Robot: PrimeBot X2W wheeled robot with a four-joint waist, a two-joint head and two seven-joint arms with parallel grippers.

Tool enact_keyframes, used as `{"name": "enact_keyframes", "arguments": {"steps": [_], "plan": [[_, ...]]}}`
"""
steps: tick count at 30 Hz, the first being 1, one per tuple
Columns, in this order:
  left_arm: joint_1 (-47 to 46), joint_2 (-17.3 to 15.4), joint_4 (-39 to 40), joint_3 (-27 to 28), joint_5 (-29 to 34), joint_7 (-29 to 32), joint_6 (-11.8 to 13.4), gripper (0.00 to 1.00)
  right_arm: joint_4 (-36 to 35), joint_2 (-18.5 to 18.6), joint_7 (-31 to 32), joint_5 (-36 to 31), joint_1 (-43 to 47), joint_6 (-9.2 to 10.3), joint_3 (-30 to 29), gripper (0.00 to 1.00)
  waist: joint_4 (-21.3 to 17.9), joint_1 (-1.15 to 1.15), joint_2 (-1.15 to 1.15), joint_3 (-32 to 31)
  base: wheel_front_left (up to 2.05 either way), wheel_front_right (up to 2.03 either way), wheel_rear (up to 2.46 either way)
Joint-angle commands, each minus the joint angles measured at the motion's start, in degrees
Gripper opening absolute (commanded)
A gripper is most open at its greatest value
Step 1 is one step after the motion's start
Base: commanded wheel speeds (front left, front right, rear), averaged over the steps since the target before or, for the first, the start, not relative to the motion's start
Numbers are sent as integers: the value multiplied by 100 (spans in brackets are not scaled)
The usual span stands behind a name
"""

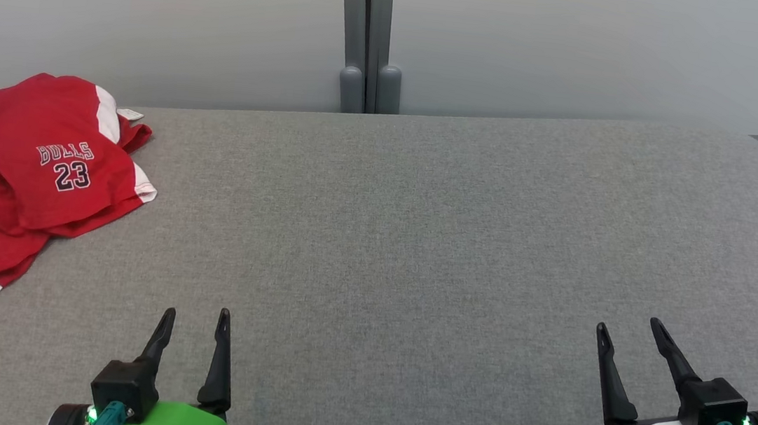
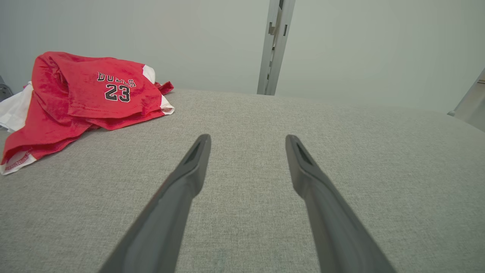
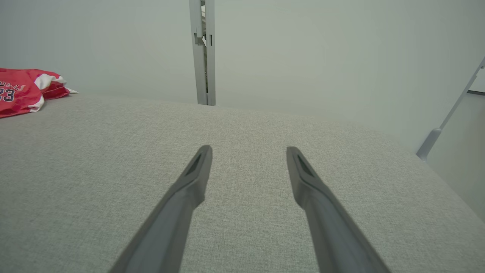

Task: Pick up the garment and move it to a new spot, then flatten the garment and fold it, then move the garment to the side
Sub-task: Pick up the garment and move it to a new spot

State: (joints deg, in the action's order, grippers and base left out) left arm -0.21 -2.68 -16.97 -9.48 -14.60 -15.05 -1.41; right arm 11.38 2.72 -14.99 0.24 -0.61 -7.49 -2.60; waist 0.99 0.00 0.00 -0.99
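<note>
A wide grey woven-fabric surface (image 1: 419, 231) spreads across the foreground, backed by pale grey-white wall panels (image 1: 580, 43) that meet at a grey vertical metal post (image 1: 364, 28) with two rounded grey caps (image 1: 369, 88) at its base, and a thin slanted grey rod (image 3: 451, 113) stands beyond the surface's right edge.

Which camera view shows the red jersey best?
The head view: from above, the red jersey shows almost whole, its lettering readable. The left wrist view sees it low and slanted; the right wrist view catches one end.
</note>
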Motion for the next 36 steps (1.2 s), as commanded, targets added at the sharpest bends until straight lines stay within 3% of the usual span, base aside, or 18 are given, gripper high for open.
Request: {"name": "enact_keyframes", "arguments": {"steps": [1,10,15,29,36], "plan": [[-38,-38,-5,5,-52,-20,21,100,5,30,-29,15,73,0,-3,100,2,0,0,1,0,0,0],[-43,-38,-19,-2,-69,-20,25,100,-56,30,-29,76,92,0,-19,100,44,0,0,-2,0,0,0],[-137,-37,-5,-55,-31,-13,-10,100,-42,27,-29,131,132,1,-131,100,510,0,0,-2,0,0,0],[-83,-34,48,146,42,-13,-75,100,-9,28,-29,458,64,2,22,100,2484,0,0,-30,0,0,0],[10,-34,164,321,29,-12,-47,100,46,30,-29,461,-54,2,176,100,2784,0,0,53,0,0,0]]}}
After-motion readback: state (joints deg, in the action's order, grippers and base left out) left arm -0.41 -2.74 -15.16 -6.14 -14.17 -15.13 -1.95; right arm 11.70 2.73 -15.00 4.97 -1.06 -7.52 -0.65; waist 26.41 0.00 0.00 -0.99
